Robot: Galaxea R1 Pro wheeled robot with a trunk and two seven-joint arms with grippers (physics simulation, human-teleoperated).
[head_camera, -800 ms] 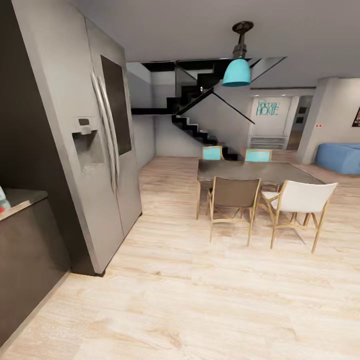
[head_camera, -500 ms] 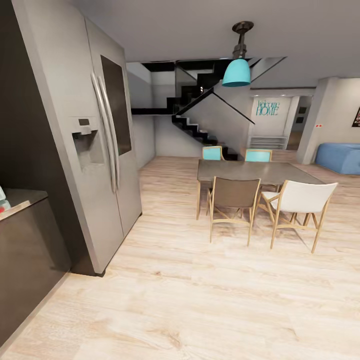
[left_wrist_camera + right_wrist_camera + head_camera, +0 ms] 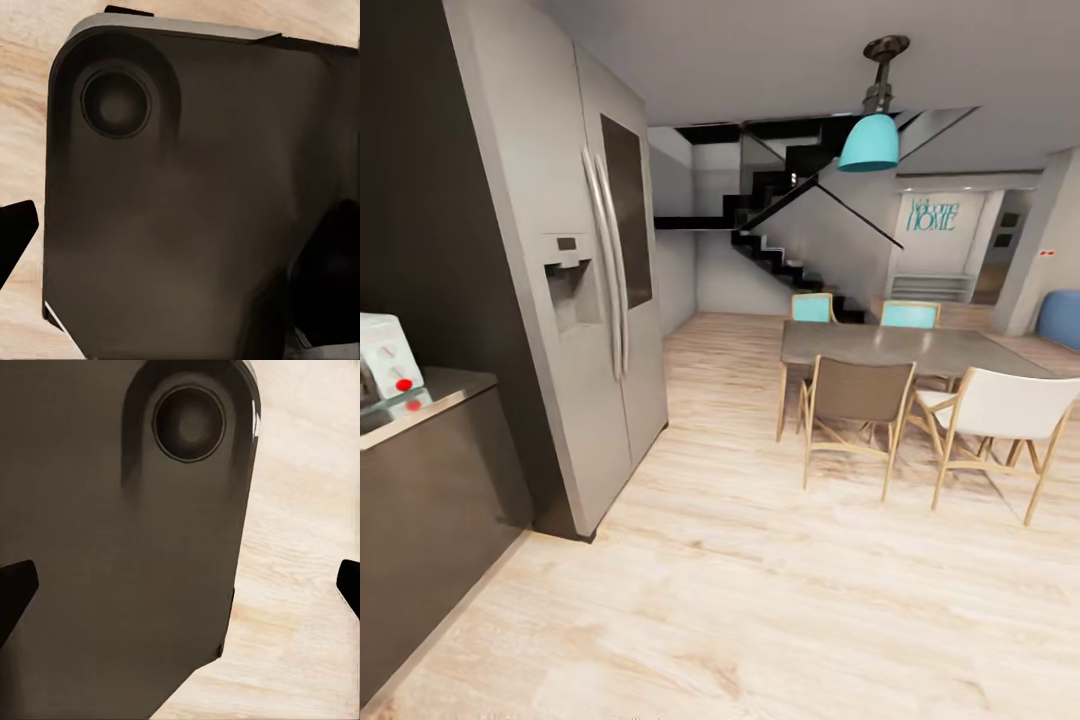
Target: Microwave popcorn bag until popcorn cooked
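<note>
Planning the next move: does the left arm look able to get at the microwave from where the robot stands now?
Probably not. The microwave sits at the far left on the countertop, well off to the side, while the left wrist view faces a dark robot panel over wood floor. The base likely must move closer.

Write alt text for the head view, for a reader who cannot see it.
A tall steel fridge stands beside a grey glossy countertop bearing a pale-blue microwave at the left edge; a wooden dining table with chairs stands on light wood floor.

Head view: bright, even, soft render light; faint shadows under chairs (image 3: 1000,420); soft sheen on fridge (image 3: 585,290) and bench (image 3: 430,395); slight blur, stretched edges. Wrist views: dark, close body (image 3: 180,202) blurred; floor (image 3: 300,585) pale.
</note>
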